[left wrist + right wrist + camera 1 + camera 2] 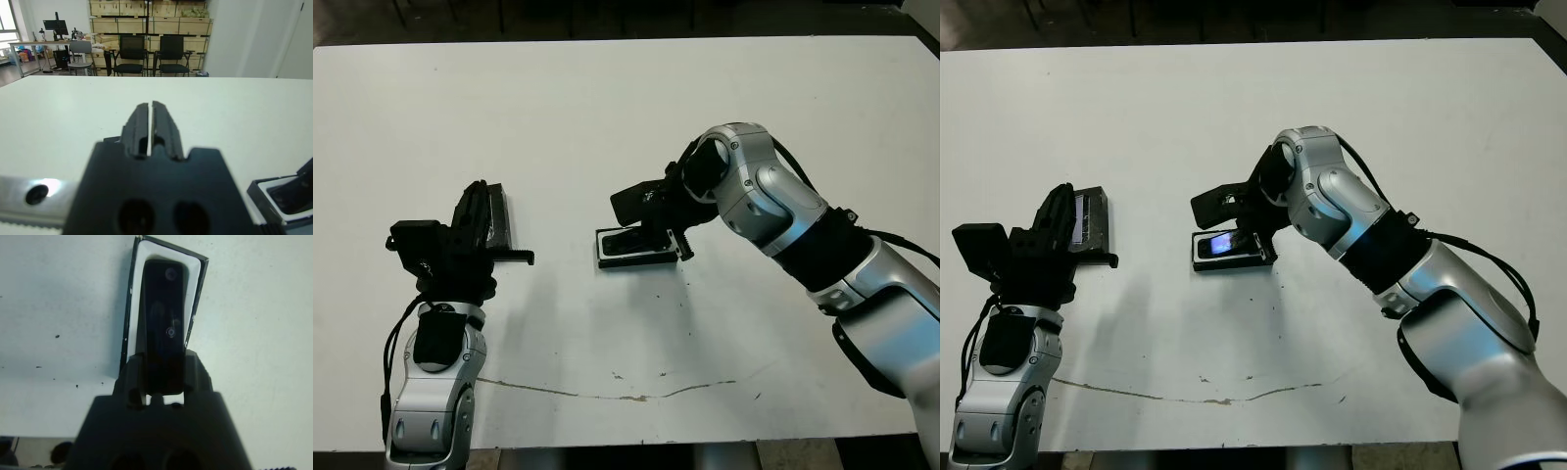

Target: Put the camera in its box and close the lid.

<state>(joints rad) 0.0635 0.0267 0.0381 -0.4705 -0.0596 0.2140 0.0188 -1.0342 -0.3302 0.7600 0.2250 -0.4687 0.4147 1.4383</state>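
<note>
Near mid-desk point(607, 127), box point(1230, 262) lying flat, white lining showing around camera point(1227, 243), which sits inside it with glossy black face up. Directly over box, right pincer point(161, 382), fingers clamped on camera's near end. Well to box's left, lid point(1090, 223) resting flat on desk, silvery strip visible. Just beside lid, on its left side, left pincer point(149, 128), fingers pressed together and gripping nothing. Chairs point(146, 55) and shelving beyond desk's far edge.
</note>
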